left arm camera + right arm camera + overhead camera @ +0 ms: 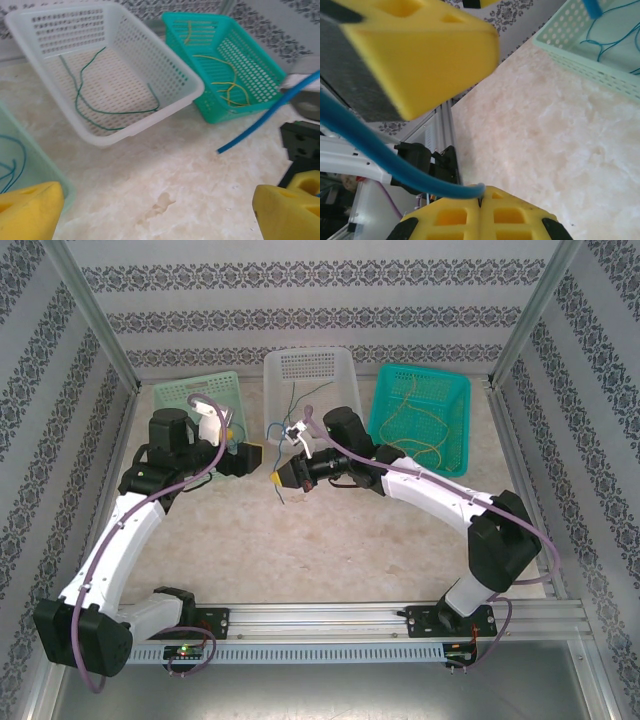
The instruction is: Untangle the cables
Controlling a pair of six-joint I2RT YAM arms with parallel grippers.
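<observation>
Marbled table (pixel 330 540) scene.
A likely limp blue cable (pixel 365 145) was pinched partway along by the right gripper (pixel 480 197); the left gripper (pixel 157 212) was spread.

White-black arms (pixel 120 540), yellow fingertips (pixel 30 212)

The desk (pixel 165 175) is marbled beige. Mint basket (pixel 180 390), blue cable (pixel 265 117) — white basket (pixel 145 55), green cable (pixel 120 113) — teal basket (pixel 245 60), yellow cable (pixel 215 59).

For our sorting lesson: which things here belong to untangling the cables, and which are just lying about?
Job: blue cable, green cable, yellow cable, right gripper.
Lying about: white basket, teal basket, pale green basket, purple arm cable.
</observation>
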